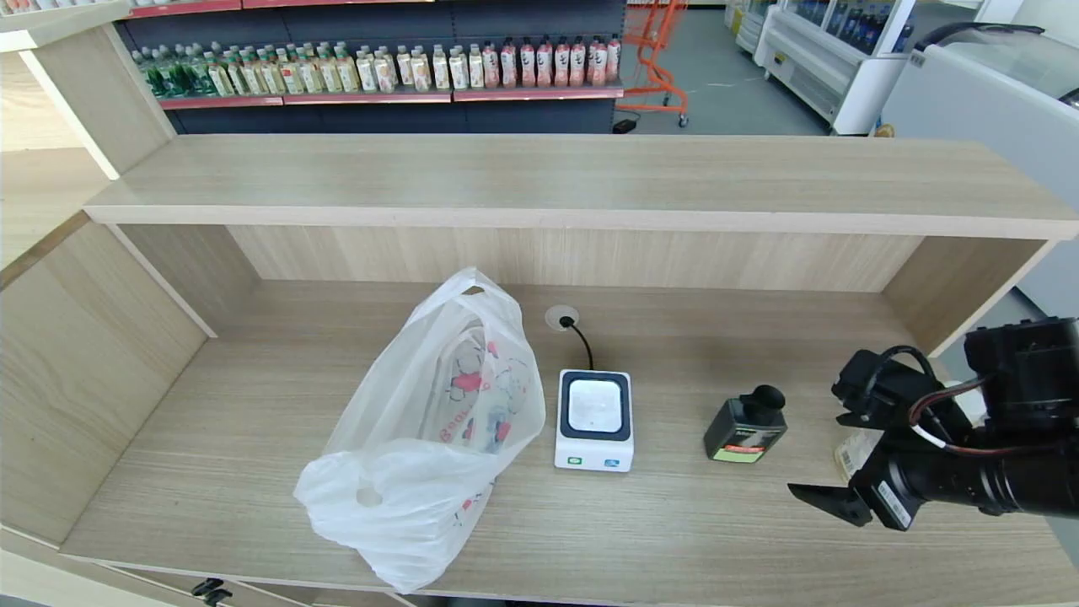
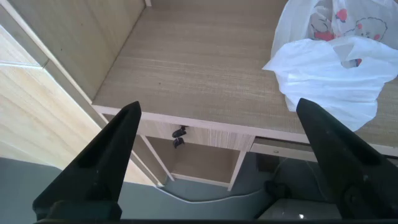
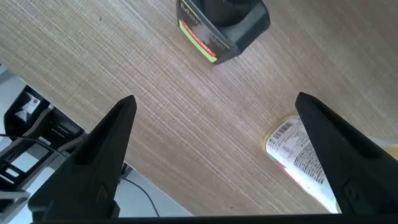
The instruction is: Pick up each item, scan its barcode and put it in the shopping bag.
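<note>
A white plastic shopping bag (image 1: 421, 447) lies on the counter with cartoon prints on it. To its right stands the white barcode scanner (image 1: 594, 419) with a dark-framed window. Further right a dark bottle (image 1: 746, 426) with a black cap and a red-and-green label stands upright; it is also in the right wrist view as the dark bottle (image 3: 224, 28). My right gripper (image 1: 839, 464) hovers open to the bottle's right, above a pale round container with a barcode. My left gripper (image 2: 217, 155) is open over the counter's front left edge, with the bag (image 2: 329, 59) a little way off.
The wooden counter (image 1: 674, 523) has a raised back shelf and side walls. A black cable (image 1: 582, 341) runs from the scanner to a hole in the counter. Bare counter lies left of the bag and in front of the scanner. Store shelves with bottles stand behind.
</note>
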{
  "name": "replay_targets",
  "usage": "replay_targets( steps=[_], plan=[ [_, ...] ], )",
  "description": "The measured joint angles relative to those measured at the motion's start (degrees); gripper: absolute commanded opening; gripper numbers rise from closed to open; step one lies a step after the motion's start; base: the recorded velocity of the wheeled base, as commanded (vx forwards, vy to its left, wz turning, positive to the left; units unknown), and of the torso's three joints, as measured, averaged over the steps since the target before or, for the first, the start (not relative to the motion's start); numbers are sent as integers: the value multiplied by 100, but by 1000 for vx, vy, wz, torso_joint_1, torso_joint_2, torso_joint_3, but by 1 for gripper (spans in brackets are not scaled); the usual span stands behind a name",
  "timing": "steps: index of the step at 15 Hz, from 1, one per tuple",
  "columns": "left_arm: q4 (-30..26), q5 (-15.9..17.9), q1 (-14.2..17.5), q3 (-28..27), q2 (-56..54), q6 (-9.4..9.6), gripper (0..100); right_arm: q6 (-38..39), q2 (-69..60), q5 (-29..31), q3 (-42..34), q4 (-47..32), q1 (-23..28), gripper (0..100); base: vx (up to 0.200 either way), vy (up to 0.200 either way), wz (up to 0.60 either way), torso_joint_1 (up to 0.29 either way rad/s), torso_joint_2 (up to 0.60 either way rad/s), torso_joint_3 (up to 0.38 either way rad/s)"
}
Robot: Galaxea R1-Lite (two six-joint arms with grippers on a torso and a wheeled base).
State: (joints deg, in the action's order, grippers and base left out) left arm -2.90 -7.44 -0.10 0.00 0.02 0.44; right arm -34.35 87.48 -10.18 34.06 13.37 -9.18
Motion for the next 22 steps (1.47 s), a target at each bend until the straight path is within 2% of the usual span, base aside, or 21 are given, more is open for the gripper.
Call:
replay_targets(
  steps=[3, 7, 14, 15, 22],
  plan=[
    [0, -2, 0, 0, 0, 0, 100, -7, 384, 0, 127, 742, -151, 100, 0, 0, 0, 0, 0, 0],
    [1, 0, 0, 0, 0, 0, 100, -11, 808, 0, 168, 936, -399, 100, 0, 0, 0, 0, 0, 0],
    [1, 0, 0, 0, 0, 0, 100, -5, 1582, -7, 201, 1854, -503, 100, 0, 0, 0, 0, 0, 0],
    [0, 0, 2, 0, 0, 0, 100, 4, 1670, -27, 201, 1933, -517, 0, 0, 0, 0, 0, 0, 0],
    [0, 0, 0, 0, 0, 0, 100, 30, 2032, -46, 254, 2316, -619, 0, 0, 0, 0, 0, 0, 0]
  ],
)
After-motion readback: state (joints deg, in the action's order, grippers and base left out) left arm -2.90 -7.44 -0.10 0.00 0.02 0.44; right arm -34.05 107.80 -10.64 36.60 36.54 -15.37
